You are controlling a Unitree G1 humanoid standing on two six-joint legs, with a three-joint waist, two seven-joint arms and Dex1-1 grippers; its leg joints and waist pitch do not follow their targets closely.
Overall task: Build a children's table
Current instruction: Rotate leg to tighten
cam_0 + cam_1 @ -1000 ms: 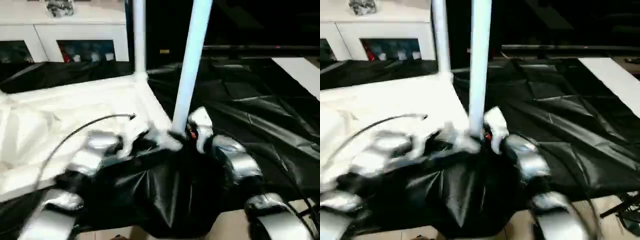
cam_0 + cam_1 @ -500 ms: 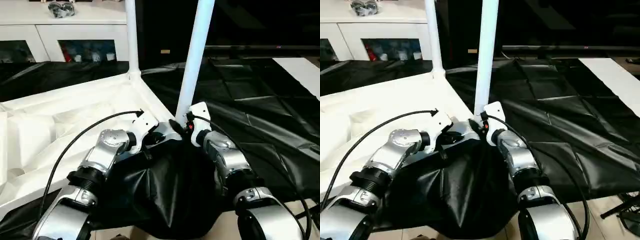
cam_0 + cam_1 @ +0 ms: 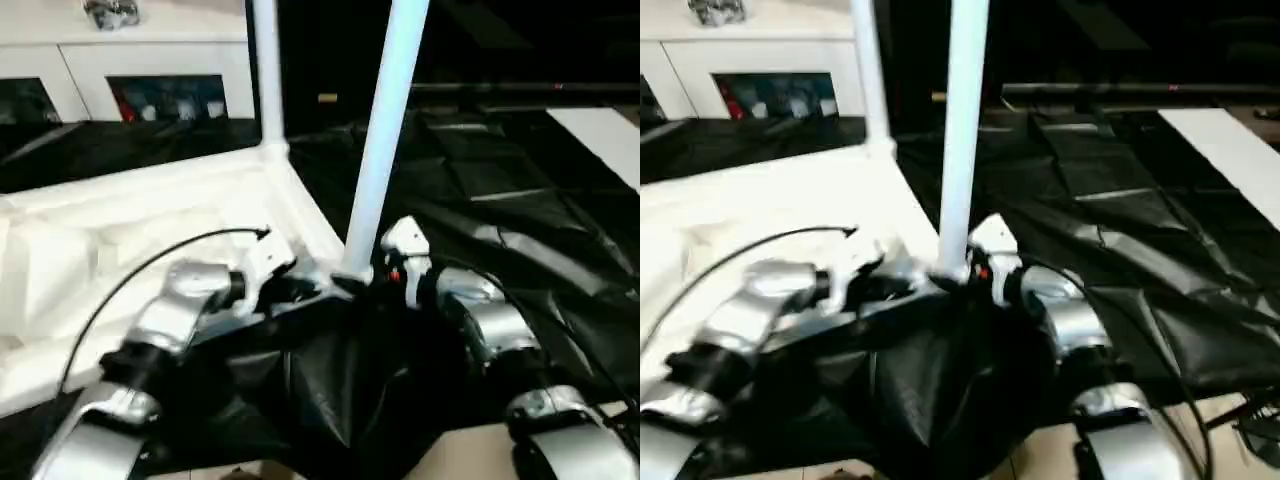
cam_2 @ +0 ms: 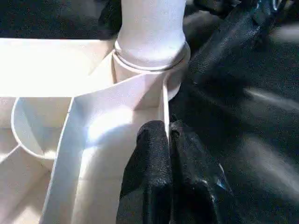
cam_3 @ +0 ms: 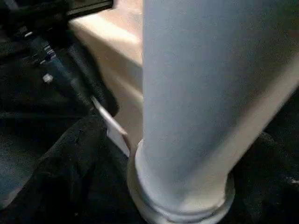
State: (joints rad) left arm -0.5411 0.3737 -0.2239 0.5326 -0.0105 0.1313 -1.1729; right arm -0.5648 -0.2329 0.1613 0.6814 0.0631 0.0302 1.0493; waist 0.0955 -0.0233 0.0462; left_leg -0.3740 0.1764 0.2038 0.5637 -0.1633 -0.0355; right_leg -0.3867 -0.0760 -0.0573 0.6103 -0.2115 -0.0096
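Upside down on the black sheet (image 3: 520, 230) over the bench: the children's table top (image 3: 120, 250), ribbed underside up, stretching away toward the robot's left. Two legs up so far — the near leg (image 3: 385, 140) rising from the near corner socket (image 4: 149, 60), the far leg (image 3: 266, 70) from the next corner along the same edge. Near leg's base flush against the socket collar in both wrist views, so probably seated; how firmly, impossible to tell. Other two corners out of sight, and no loose legs visible — by the task, likely two legs left to fit, then turning the table upright. Roughly halfway, as a judgement.

Left claw (image 4: 168, 140) clenched on the thin upright rim of the top, just beside the near socket, steadying it. Right claw (image 3: 392, 268) close against the foot of the near leg; fingers opening there, letting go of it. Behind, a white cabinet (image 3: 130, 60) with glass doors, no part of the build.
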